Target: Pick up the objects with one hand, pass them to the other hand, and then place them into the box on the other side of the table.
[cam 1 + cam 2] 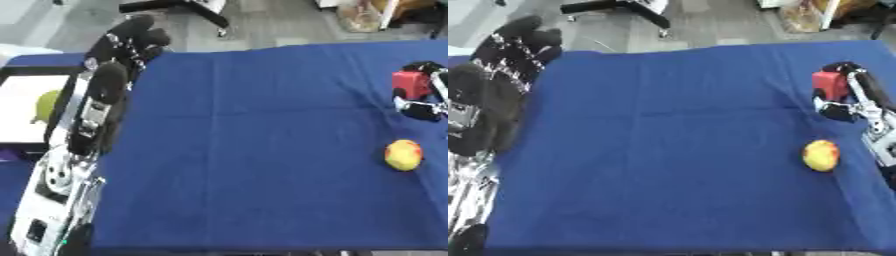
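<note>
Saw a blue cloth (262, 150) covering the table, faintly creased down its middle. Beyond the far edge, noted grey floor (280, 25), a black stand base (184, 7) and a tan bundle (359, 17) at the top right corner.

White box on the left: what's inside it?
One yellow-green round object lies in the white box, near its right wall. The left arm crosses in front of that wall, so anything behind it is covered. The rest of the visible floor looks bare.
</note>
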